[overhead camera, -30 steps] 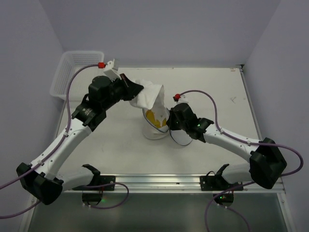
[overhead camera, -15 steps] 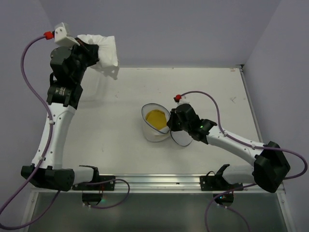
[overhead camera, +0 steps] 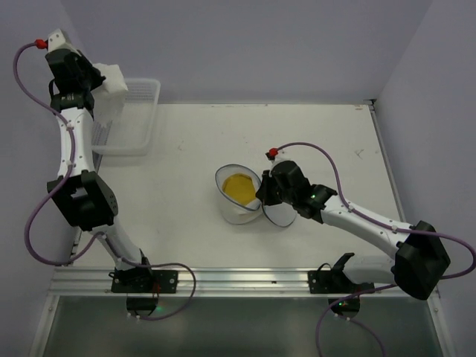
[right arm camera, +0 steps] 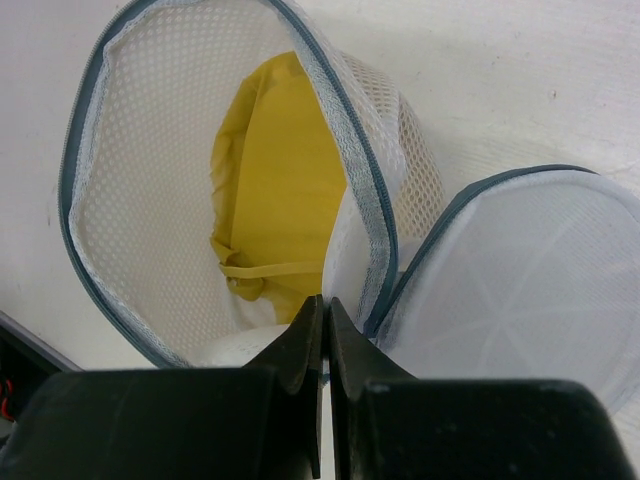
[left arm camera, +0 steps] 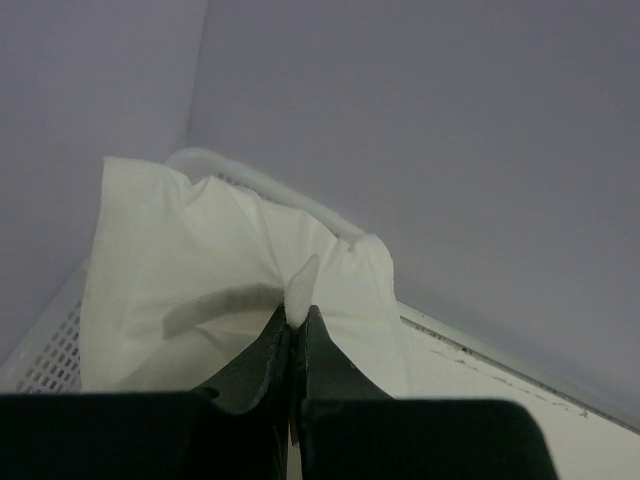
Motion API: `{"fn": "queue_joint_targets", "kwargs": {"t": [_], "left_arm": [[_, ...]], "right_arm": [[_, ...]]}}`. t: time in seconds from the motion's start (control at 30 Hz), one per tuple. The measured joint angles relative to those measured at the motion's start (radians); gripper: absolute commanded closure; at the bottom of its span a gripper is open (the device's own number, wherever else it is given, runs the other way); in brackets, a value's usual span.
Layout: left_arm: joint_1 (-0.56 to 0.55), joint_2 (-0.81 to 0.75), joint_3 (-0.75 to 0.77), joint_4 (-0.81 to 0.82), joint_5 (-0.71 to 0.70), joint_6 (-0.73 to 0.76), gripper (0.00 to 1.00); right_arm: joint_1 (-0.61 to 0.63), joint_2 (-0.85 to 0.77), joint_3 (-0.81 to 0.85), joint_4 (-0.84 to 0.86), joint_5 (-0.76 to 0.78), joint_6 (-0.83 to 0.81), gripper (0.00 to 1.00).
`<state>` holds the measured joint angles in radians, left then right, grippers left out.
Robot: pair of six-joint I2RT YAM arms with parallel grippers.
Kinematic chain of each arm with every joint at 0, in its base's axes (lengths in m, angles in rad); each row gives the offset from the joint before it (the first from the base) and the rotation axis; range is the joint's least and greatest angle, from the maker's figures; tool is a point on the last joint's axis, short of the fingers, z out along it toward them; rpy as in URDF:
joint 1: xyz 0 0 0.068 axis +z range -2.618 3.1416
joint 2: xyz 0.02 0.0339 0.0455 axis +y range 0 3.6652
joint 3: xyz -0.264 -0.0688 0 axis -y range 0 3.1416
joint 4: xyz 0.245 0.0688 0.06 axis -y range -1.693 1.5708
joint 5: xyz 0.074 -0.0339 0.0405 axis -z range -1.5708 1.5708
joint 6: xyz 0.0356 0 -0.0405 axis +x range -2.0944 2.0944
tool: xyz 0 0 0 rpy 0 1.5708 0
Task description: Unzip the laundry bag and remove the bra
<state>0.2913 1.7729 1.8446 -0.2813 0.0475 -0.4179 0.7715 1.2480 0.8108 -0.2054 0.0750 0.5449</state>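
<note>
While the table [overhead camera: 171, 223] carries a basket [overhead camera: 145, 119] at its far-left corner, the bag [overhead camera: 235, 208] stands mid-table, unzipped, with a yellow garment [overhead camera: 239, 184] inside. The left claw [left arm camera: 293, 318], clenched on a white garment [left arm camera: 180, 270], likely the bra, hangs over the basket, well apart from the bag; only release seems left. The right claw [right arm camera: 325, 305] pinches the bag's rim.

The small round white mesh laundry bag [overhead camera: 236, 202] stands near the middle of the flat white table [overhead camera: 320, 141], its round mesh lid flap [overhead camera: 278, 215] touching it on the right. A yellow cloth [overhead camera: 239, 186] lies inside. The white slatted plastic basket [overhead camera: 137, 119] sits at the far left corner. Above it, the left gripper [left arm camera: 297, 322] holds a white padded garment [left arm camera: 200, 260].
</note>
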Motion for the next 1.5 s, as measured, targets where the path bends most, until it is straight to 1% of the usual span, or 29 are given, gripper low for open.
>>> {"fn": "queue_joint_targets", "kwargs": {"t": [0.17, 0.2, 0.3, 0.4, 0.53, 0.7, 0.73, 0.77, 0.83, 0.87, 0.93, 0.97, 1.07, 1.17, 1.27, 1.4, 1.5], "left_arm": [[0.015, 0.202, 0.208, 0.004, 0.080, 0.019, 1.00], [0.015, 0.233, 0.234, 0.015, 0.094, 0.020, 1.00], [0.016, 0.280, 0.235, 0.062, 0.138, 0.027, 1.00], [0.017, 0.298, 0.181, 0.122, 0.180, 0.041, 1.00], [0.020, 0.298, 0.037, 0.220, 0.196, 0.055, 1.00], [0.035, 0.341, -0.099, 0.190, 0.166, 0.090, 0.99], [0.037, 0.346, -0.131, 0.183, 0.149, 0.096, 0.95], [0.040, 0.346, -0.166, 0.174, 0.131, 0.100, 0.82], [0.043, 0.346, -0.218, 0.154, 0.092, 0.112, 0.70], [0.043, 0.346, -0.235, 0.144, 0.072, 0.117, 0.59], [0.044, 0.346, -0.246, 0.123, 0.040, 0.127, 0.45], [0.044, 0.344, -0.246, 0.120, 0.026, 0.127, 0.33], [0.044, 0.327, -0.230, 0.087, 0.011, 0.124, 0.18], [0.041, 0.286, -0.194, 0.040, 0.016, 0.098, 0.10], [0.032, 0.201, -0.181, -0.009, 0.018, 0.069, 0.08], [-0.026, 0.035, -0.188, -0.083, 0.011, 0.034, 0.09], [-0.143, -0.129, -0.264, -0.098, 0.002, 0.001, 0.13]], "right_arm": [[0.000, 0.007, 0.001, -0.016, -0.015, -0.005, 1.00], [0.000, 0.010, 0.003, -0.020, -0.015, -0.005, 1.00], [0.000, 0.029, 0.006, -0.026, -0.015, -0.008, 1.00], [0.000, 0.040, 0.008, -0.030, -0.014, -0.010, 1.00], [0.000, 0.053, 0.014, -0.040, -0.014, -0.016, 1.00], [0.000, 0.062, 0.019, -0.050, -0.014, -0.026, 1.00], [0.000, 0.062, 0.019, -0.050, -0.014, -0.027, 1.00], [0.000, 0.062, 0.019, -0.052, -0.014, -0.027, 1.00], [0.000, 0.062, 0.019, -0.052, -0.014, -0.030, 1.00], [0.000, 0.062, 0.019, -0.053, -0.014, -0.030, 1.00], [0.000, 0.061, 0.019, -0.055, -0.014, -0.031, 1.00], [0.000, 0.061, 0.019, -0.055, -0.014, -0.031, 1.00], [0.000, 0.054, 0.019, -0.059, -0.014, -0.034, 1.00], [0.000, 0.042, 0.019, -0.059, -0.012, -0.040, 1.00], [0.000, 0.032, 0.019, -0.060, -0.006, -0.046, 1.00], [0.000, 0.022, 0.019, -0.059, 0.007, -0.059, 1.00], [0.000, 0.019, 0.019, -0.057, 0.013, -0.070, 1.00]]}}
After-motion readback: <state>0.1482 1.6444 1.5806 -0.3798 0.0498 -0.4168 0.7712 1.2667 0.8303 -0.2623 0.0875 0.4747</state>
